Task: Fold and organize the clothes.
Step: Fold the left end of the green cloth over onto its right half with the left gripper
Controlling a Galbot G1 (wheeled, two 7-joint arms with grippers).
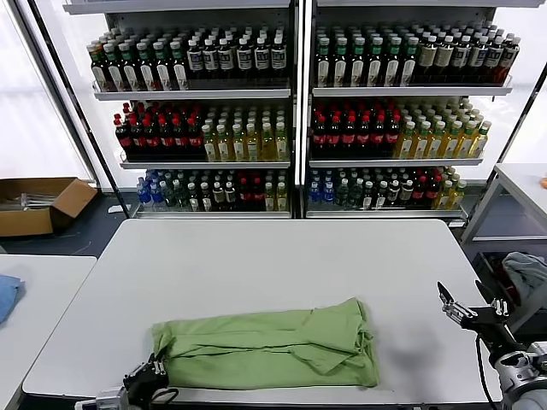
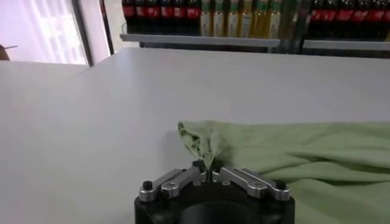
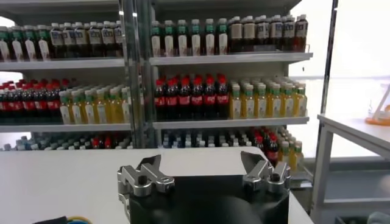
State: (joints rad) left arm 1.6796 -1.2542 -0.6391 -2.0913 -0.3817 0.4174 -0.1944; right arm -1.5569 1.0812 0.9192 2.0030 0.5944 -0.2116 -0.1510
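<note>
Shirt (image 1: 269, 348): light green, lain crumpled and partly folded on the near part of the table (image 1: 282, 256), long axis running left to right; the near edge is close to the table's front edge.
Left pincer (image 2: 209, 168): seen at the shirt's near-left corner, at the table's front edge. Fingers closed together, with a bunched tip of the green fabric pinched between them. In the head view the pincer (image 1: 152, 376) is touching that same corner.
Fabric at the grip: gathered into a narrow ridge rising from the fingertips, then spreading out into the flat body of the shirt.
Right pincer (image 3: 204, 167): held in the air off the table's right edge, well apart from the shirt. Fingers spread wide; nothing held, nothing touched. In the head view it (image 1: 457, 306) is seen beside the table's near-right corner.
Background: shelves (image 1: 295, 94) of bottles recorded behind the table.
</note>
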